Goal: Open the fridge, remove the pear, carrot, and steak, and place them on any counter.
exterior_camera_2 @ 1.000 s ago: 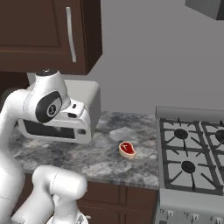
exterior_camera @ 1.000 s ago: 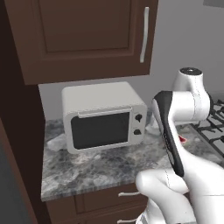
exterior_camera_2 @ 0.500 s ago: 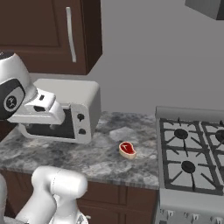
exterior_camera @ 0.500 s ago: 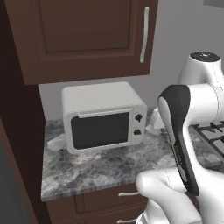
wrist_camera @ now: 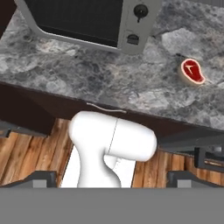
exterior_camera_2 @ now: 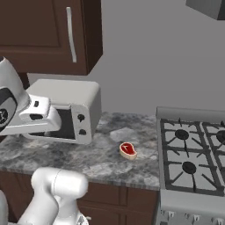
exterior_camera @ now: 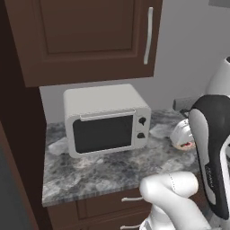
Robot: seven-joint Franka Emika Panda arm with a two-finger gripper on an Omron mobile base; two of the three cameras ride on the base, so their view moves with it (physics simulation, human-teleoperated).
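Observation:
The steak (exterior_camera_2: 128, 150), a small red slab with a pale fat rim, lies flat on the grey marbled counter (exterior_camera_2: 92, 160) between the microwave and the stove. In the hand view the steak (wrist_camera: 192, 71) sits at the upper right, far from my gripper (wrist_camera: 113, 179). The gripper looks down over the counter's front edge (wrist_camera: 131, 100) with its dark fingertips (wrist_camera: 40, 177) wide apart and nothing between them, so it is open. From the left base view the steak (exterior_camera: 187, 144) peeks out beside my arm (exterior_camera: 211, 152). Part of the fridge shows at the left edge of that view; the pear and the carrot are out of view.
A white microwave (exterior_camera: 105, 119) stands at the back left of the counter, under a dark brown wall cabinet (exterior_camera: 90, 36). A gas stove (exterior_camera_2: 193, 154) adjoins the counter on the right. Brown drawers with a silver handle (wrist_camera: 106, 107) run below, over wooden floor.
My arm has swung back and to the left, away from the steak, with the jaws staying wide. The steak and the microwave have not moved.

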